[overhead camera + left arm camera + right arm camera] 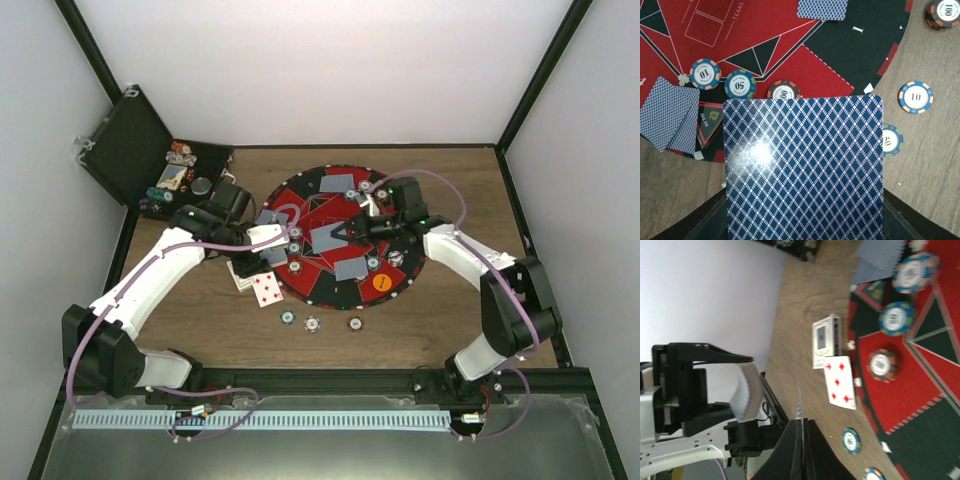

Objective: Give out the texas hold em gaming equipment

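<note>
Right claw (802, 422) pinches a card (799, 397) (edge-on at its wrist, flat overhead).

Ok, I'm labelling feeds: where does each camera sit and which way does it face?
Top external: above, behind the robot, looking down on the mat; left arm and right arm show.
Left wrist: looks down past its blue-backed card at chips; fingers mostly hidden.
Right wrist: sideways across the table; shut fingers pinch an edge-on card.
Top and right wrist share the diamonds card.
</note>
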### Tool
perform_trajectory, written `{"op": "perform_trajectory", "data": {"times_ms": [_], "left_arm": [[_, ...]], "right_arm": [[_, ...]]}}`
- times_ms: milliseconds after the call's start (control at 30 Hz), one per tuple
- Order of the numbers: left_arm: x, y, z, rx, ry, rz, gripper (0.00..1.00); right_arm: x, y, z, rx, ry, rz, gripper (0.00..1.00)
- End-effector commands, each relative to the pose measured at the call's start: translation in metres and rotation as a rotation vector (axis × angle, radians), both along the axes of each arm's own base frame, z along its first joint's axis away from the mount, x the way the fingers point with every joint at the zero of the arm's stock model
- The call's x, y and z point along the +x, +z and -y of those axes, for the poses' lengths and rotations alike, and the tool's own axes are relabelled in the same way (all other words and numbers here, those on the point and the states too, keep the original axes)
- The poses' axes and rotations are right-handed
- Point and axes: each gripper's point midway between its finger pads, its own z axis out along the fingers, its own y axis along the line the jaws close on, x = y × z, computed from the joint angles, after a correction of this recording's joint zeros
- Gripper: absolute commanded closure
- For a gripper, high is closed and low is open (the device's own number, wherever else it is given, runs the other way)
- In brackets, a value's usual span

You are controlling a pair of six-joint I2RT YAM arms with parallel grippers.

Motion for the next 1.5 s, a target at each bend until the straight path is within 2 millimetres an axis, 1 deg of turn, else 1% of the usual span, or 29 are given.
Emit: {"op": "perform_trajectory", "data": {"times_ms": [0, 133, 300, 367, 533, 667, 767, 900, 1033, 1167, 1267, 1300, 1367, 1400, 1467], "left_arm": [[0.002, 0.01, 0.001, -0.02, -0.015, 0.05, 0.96], [0.002, 0.011, 0.001, -0.023, -0.014, 0.051, 0.96], [0.001, 0.013, 0.0, -0.022, -0.012, 0.052, 0.96], [0.001, 0.014, 0.0, -0.024, -0.012, 0.054, 0.96], [0.0, 0.014, 0.0, -0.022, -0.009, 0.053, 0.96], [-0.001, 0.014, -0.001, -0.02, -0.01, 0.05, 0.96], [-0.001, 0.014, -0.001, -0.018, -0.008, 0.052, 0.96], [-0.001, 0.014, -0.001, -0.016, -0.011, 0.049, 0.96], [-0.001, 0.014, 0.0, -0.018, -0.015, 0.048, 0.96], [-0.001, 0.015, -0.001, -0.017, -0.015, 0.045, 0.96], [-0.002, 0.015, -0.001, -0.016, -0.016, 0.046, 0.96], [-0.002, 0.015, -0.001, -0.017, -0.017, 0.046, 0.96], [-0.002, 0.016, -0.001, -0.019, -0.018, 0.048, 0.96], [-0.002, 0.017, 0.0, -0.021, -0.019, 0.049, 0.96], [-0.002, 0.017, 0.0, -0.024, -0.02, 0.05, 0.96]], "right_arm": [[-0.002, -0.019, 0.035, -0.06, -0.058, -0.028, 0.99], [0.003, -0.047, 0.059, -0.13, -0.124, -0.065, 0.99], [0.016, -0.086, 0.077, -0.291, -0.194, -0.086, 0.99], [0.02, -0.099, 0.082, -0.339, -0.207, -0.092, 0.99], [0.028, -0.118, 0.085, -0.38, -0.221, -0.112, 0.99], [0.033, -0.125, 0.084, -0.394, -0.225, -0.123, 0.99], [0.036, -0.127, 0.087, -0.415, -0.234, -0.12, 0.93], [0.038, -0.127, 0.095, -0.472, -0.258, -0.105, 0.82], [0.039, -0.12, 0.106, -0.535, -0.292, -0.077, 0.72], [0.042, -0.115, 0.121, -0.619, -0.342, -0.057, 0.67], [0.047, -0.102, 0.127, -0.657, -0.383, -0.029, 0.6], [0.048, -0.095, 0.126, -0.658, -0.393, -0.014, 0.58], [0.049, -0.076, 0.115, -0.629, -0.39, 0.025, 0.5], [0.048, -0.065, 0.104, -0.598, -0.374, 0.044, 0.46], [0.039, -0.04, 0.071, -0.485, -0.303, 0.072, 0.37]]}}
